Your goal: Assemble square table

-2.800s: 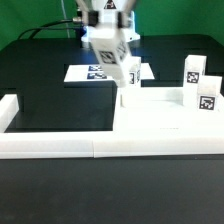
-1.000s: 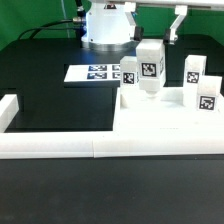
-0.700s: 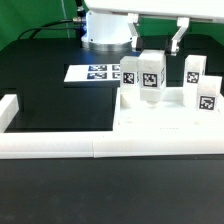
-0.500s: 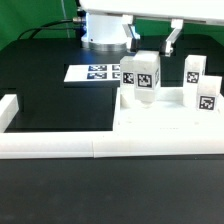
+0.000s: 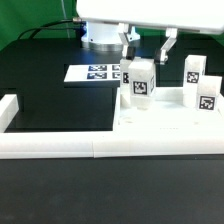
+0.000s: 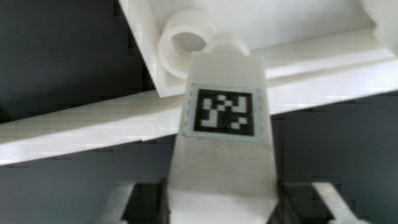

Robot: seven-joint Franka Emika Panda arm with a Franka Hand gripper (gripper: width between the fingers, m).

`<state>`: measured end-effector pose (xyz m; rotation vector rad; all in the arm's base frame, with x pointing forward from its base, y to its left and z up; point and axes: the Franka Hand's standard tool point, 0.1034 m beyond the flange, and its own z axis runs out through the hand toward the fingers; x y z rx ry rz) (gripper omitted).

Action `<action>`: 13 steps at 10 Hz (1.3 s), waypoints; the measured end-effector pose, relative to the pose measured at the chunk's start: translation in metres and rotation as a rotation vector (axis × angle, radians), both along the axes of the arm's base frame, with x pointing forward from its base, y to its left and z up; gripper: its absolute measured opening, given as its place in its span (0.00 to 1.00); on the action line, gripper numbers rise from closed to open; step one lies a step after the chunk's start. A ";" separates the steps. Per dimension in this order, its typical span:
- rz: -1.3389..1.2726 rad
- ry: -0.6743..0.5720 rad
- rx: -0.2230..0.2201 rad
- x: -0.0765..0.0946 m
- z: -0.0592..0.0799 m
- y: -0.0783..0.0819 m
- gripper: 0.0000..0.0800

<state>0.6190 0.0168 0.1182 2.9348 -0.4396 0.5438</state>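
Observation:
The white square slab (image 5: 165, 120) lies on the black table inside the border rail. My gripper (image 5: 146, 57) is shut on a white tagged leg block (image 5: 140, 82) and holds it upright by its top, over the slab's near corner on the exterior view's left. In the wrist view the leg (image 6: 222, 110) runs out from between the gripper (image 6: 228, 206) fingers. Its far end sits beside a round socket (image 6: 187, 40) in the slab (image 6: 329, 75). I cannot tell whether it touches. Two more legs (image 5: 193, 70) (image 5: 207, 97) stand on the slab on the exterior view's right.
The long white border rail (image 5: 60, 146) runs along the front, with a short raised end (image 5: 9, 110) on the exterior view's left. The marker board (image 5: 92, 72) lies flat at the back, behind the slab. The arm's white body (image 5: 105, 25) hangs above it.
The gripper has come down and moved a little toward the exterior view's right with the leg. The leg went from tilted, 2.8 s ago, to upright and lower over the slab's corner.

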 end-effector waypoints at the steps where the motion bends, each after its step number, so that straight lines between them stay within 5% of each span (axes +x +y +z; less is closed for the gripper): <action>1: 0.002 0.002 0.001 0.000 0.000 -0.002 0.36; 13: 0.058 -0.001 -0.020 0.001 -0.001 -0.009 0.36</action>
